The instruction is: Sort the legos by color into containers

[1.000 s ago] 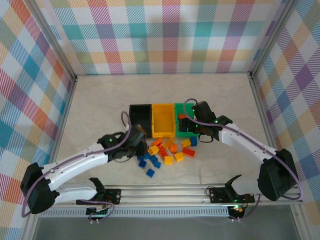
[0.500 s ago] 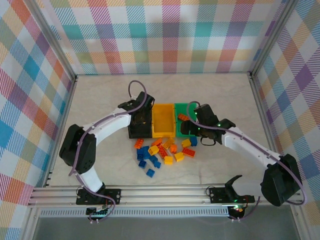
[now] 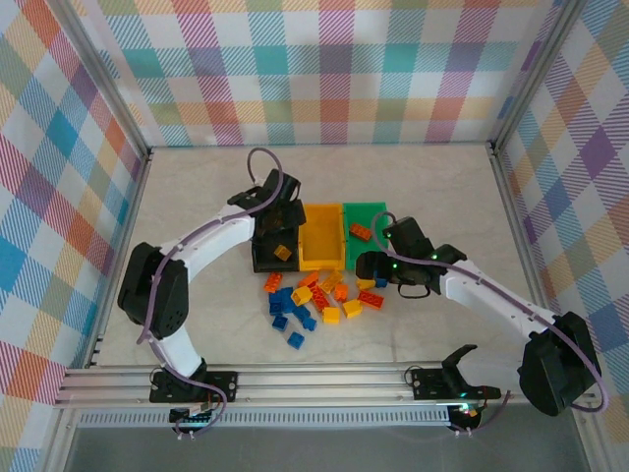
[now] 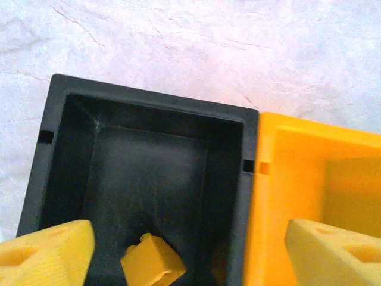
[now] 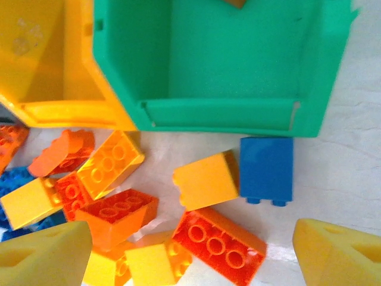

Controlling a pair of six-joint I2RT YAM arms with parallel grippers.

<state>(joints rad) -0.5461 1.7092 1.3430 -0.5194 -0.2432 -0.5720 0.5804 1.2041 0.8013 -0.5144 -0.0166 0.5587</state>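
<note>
My left gripper (image 4: 190,256) hangs open over the black container (image 4: 137,155). A yellow lego (image 4: 152,268) lies loose on that container's floor between the spread fingers. In the top view the left gripper (image 3: 278,231) is above the black container (image 3: 261,258), beside the yellow container (image 3: 322,236) and the green container (image 3: 371,211). My right gripper (image 5: 190,256) is open just above the pile, over an orange-red lego (image 5: 220,241), a yellow lego (image 5: 205,179) and a blue lego (image 5: 266,170). The rim of the green container (image 5: 238,113) lies just beyond them.
Loose yellow, blue and orange-red legos (image 3: 314,295) lie in a pile in front of the three containers. An orange-red brick (image 3: 360,231) rests inside the green container. The yellow container (image 5: 47,59) adjoins the green one. Checked walls and metal rails enclose the table.
My left arm swung from the pile up to the black container, then its gripper opened and the yellow brick dropped in. My right gripper drew back from the green container toward the pile.
</note>
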